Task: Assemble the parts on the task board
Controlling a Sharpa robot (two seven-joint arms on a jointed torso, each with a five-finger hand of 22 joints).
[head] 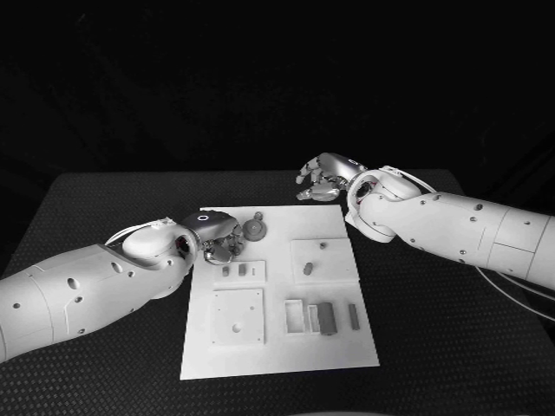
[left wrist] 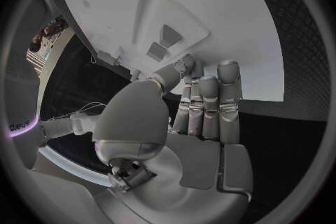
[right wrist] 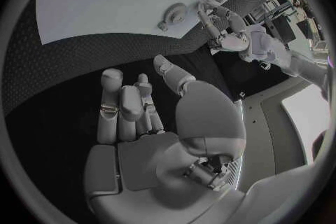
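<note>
The white task board [head: 277, 355] lies in the middle of the black table. My left hand [head: 212, 236] hovers over its far left corner, thumb drawn against the fingertips [left wrist: 187, 67]; I cannot tell if a part sits between them. A round part with a short stem [head: 255, 230] lies just right of that hand. Two small pieces [head: 234, 270] stand on a raised plate below it. My right hand [head: 328, 178] hangs over the bare table beyond the board's far edge, fingers loosely bent and empty [right wrist: 126, 106].
A square plate [head: 322, 260] holding two small pegs sits at the board's middle right. A plate with a hole [head: 238, 316] and several upright blocks [head: 328, 318] occupy the near half. Black table [head: 453, 347] surrounds the board.
</note>
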